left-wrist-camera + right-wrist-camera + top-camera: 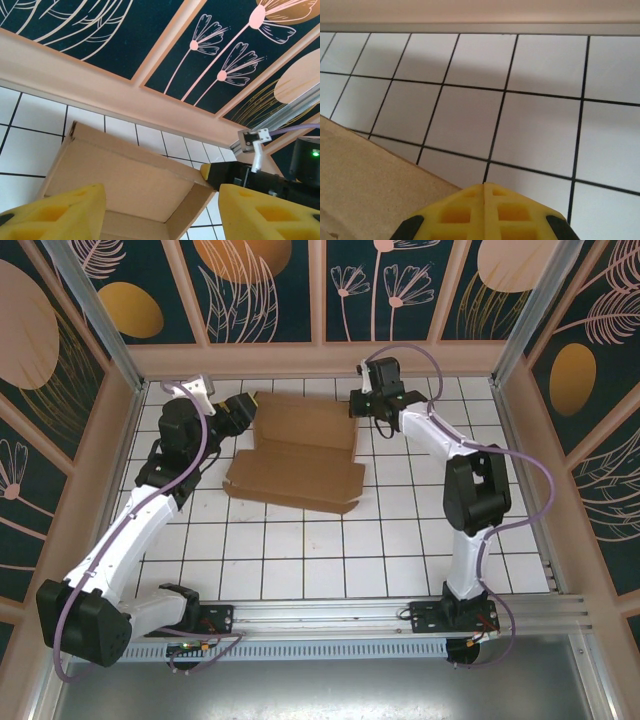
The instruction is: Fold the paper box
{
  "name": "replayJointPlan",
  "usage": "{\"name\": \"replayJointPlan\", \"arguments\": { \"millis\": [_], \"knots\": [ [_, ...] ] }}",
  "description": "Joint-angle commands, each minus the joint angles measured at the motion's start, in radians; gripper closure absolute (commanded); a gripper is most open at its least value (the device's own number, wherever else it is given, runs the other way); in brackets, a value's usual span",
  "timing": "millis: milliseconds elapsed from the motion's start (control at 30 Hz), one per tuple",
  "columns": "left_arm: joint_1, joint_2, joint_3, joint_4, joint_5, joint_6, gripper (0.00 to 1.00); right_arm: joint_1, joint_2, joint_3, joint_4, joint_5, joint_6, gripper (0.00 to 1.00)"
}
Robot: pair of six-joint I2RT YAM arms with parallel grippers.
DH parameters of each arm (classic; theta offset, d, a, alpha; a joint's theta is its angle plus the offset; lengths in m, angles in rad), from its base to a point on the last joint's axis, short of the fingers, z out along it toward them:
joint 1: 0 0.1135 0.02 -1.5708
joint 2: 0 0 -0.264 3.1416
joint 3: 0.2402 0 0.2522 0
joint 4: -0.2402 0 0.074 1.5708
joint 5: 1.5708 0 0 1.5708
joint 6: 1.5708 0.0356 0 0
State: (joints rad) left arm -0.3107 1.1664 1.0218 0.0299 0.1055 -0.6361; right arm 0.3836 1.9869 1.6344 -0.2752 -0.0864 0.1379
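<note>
1. At the left, the left pincer (243,410) sat at the far left end of the paper box (300,455). Its yellow fingers (60,212) were spread wide in the left wrist view, with the box's raised cardboard walls (125,180) ahead between them. I could not tell whether either finger touched the cardboard.
2. The box lay on the far middle of the white tiled counter (330,550), between the two pincers. It looked part folded: a flatter panel lay towards the arm bases, and the far part was already standing up like a shallow tray.
3. At the right, the right pincer (362,405) was at the box's far right end. Its fingers were pressed together and pinched nothing. From the right wrist, its tip (484,202) hung over bare tiles just beside a cardboard edge (365,185).
4. I judged the step in hand to be raising and squaring the end walls.
   - I would close the left pincer on the wall's top edge near a crease, not on the corner.
   - I would use the shut right tip as a blunt brace against the opposite end.
   - I would move both slowly, so the light sheet did not skid across the tiles.
</note>
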Motion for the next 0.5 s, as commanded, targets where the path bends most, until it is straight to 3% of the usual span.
{"name": "replayJointPlan", "arguments": {
  "millis": [0,133,267,333,467],
  "knots": [
    [-0.005,-0.018,0.067,-0.004,0.017,-0.025,0.39,-0.024,0.065,-0.026,-0.102,0.016,0.023,1.00],
    [-0.004,-0.046,0.122,-0.030,-0.028,0.003,0.39,-0.004,-0.002,-0.202,-0.019,-0.049,0.102,1.00],
    [-0.004,-0.082,0.156,-0.057,-0.100,0.041,0.39,0.150,-0.198,-0.479,0.137,-0.076,0.195,1.00],
    [-0.005,-0.101,0.158,-0.056,-0.118,0.049,0.39,0.248,-0.295,-0.611,0.260,-0.183,0.245,1.00],
    [-0.005,-0.114,0.153,-0.058,-0.160,0.071,0.38,0.308,-0.355,-0.658,0.278,-0.168,0.238,0.99]
  ]
}}
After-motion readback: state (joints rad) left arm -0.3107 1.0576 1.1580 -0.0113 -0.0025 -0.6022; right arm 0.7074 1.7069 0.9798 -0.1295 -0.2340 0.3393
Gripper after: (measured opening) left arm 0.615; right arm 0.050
